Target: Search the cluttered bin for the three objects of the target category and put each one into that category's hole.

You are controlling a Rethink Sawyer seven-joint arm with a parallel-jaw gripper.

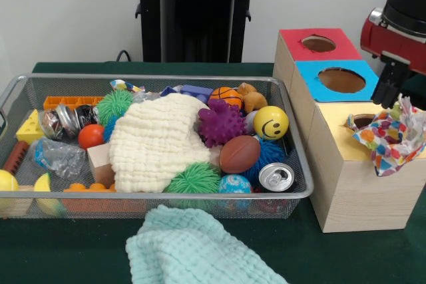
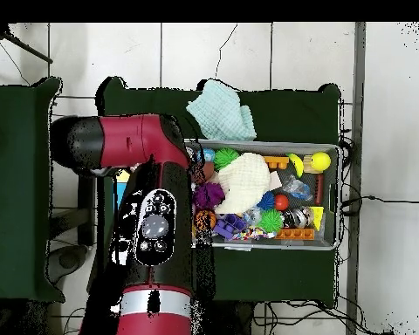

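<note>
Front view: multicoloured patterned cloth (image 1: 393, 134) crumpled beside yellow hole (image 1: 361, 121).

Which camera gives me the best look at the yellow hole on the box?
The front view: the yellow hole shows beside the colourful cloth lying under the gripper. In the overhead view the arm covers most of the box.

Light: even, soft, bright | Shadows: faint under wire bin (image 1: 293, 191) | Glare: on can (image 1: 276, 177) top | Blur: mild
</note>
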